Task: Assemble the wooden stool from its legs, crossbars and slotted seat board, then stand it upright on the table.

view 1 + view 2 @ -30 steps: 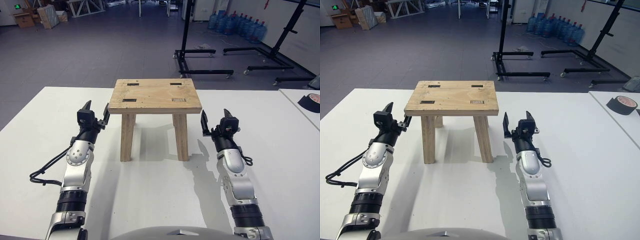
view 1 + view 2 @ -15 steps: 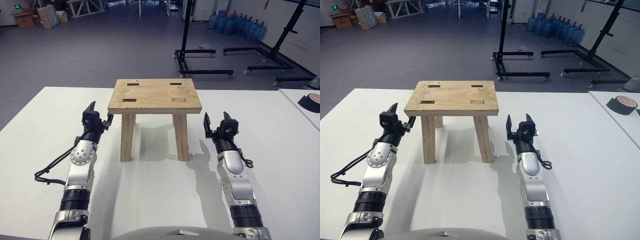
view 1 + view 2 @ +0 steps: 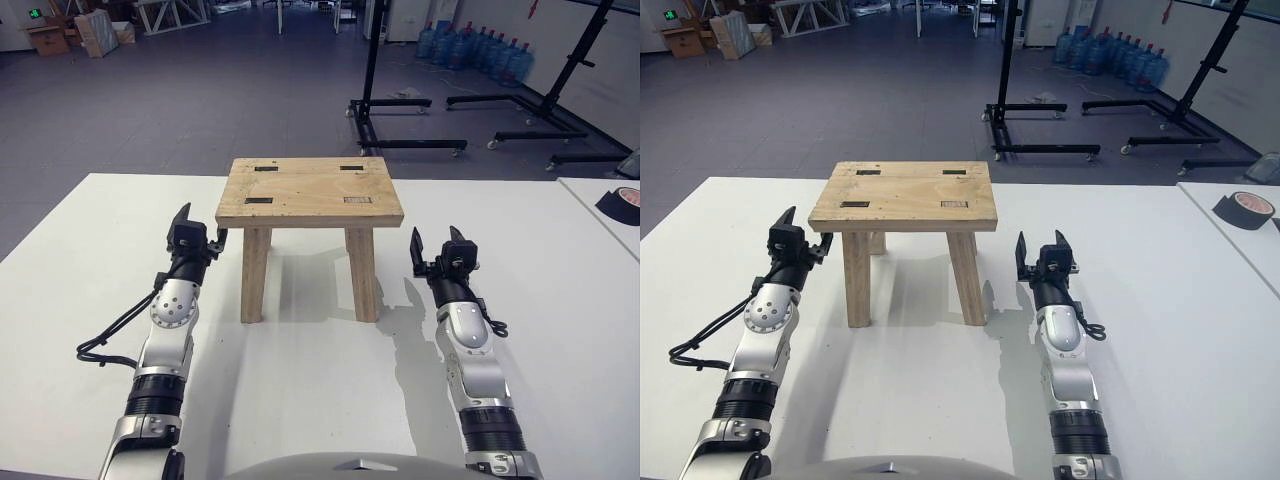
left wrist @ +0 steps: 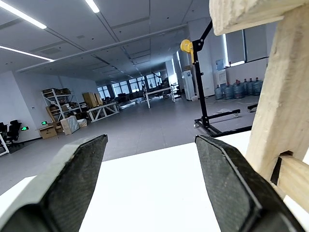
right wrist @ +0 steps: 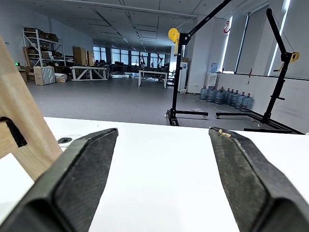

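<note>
Left eye view: upright stool (image 3: 310, 190) between spread, empty left fingers (image 3: 182, 216) and right fingers (image 3: 417, 245).

**Stool held the middle, room on both flanks**

The upright stool (image 3: 310, 190) blocked the centre of the table (image 3: 320, 400), and its legs and crossbar (image 4: 294, 176) barred the space under the seat. The left gripper (image 3: 200, 222), fingers spread, sat just beside the left front leg (image 3: 256, 275). The right gripper (image 3: 435, 235), also spread, had wider bare tabletop. A black cable (image 3: 100, 350) looped beside the left arm.
</note>
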Available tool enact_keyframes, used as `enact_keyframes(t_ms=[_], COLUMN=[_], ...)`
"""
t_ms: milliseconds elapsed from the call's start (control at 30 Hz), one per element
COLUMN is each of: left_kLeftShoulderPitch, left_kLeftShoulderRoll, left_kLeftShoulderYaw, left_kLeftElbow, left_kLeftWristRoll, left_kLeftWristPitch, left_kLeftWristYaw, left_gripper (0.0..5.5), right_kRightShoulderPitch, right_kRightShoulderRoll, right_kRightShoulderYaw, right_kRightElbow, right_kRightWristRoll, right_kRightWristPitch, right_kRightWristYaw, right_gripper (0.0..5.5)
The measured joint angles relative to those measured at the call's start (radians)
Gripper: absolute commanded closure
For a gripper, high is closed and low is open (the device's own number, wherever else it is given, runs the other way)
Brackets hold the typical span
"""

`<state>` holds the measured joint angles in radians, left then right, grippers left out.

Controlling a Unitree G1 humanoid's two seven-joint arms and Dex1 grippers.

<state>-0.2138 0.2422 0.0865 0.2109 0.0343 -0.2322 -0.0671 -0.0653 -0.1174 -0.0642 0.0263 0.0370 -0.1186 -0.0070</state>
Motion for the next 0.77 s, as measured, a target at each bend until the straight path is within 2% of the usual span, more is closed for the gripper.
enact_keyframes(t_ms=[767], left_kLeftShoulderPitch=[-0.004], left_kLeftShoulderRoll=[-0.031], left_kLeftShoulderYaw=[-0.008], left_kLeftElbow=[0.035], left_kLeftWristRoll=[-0.036], left_kLeftWristPitch=[-0.069], left_kLeftWristYaw=[-0.061], left_gripper=[2.17], right_kRightShoulderPitch=[-0.003], right_kRightShoulderRoll=[-0.025], right_kRightShoulderYaw=[-0.001], right_kRightElbow=[0.015], right_kRightWristRoll=[-0.048], right_kRightWristPitch=[-0.016], right_kRightWristYaw=[0.035], right_gripper=[2.03])
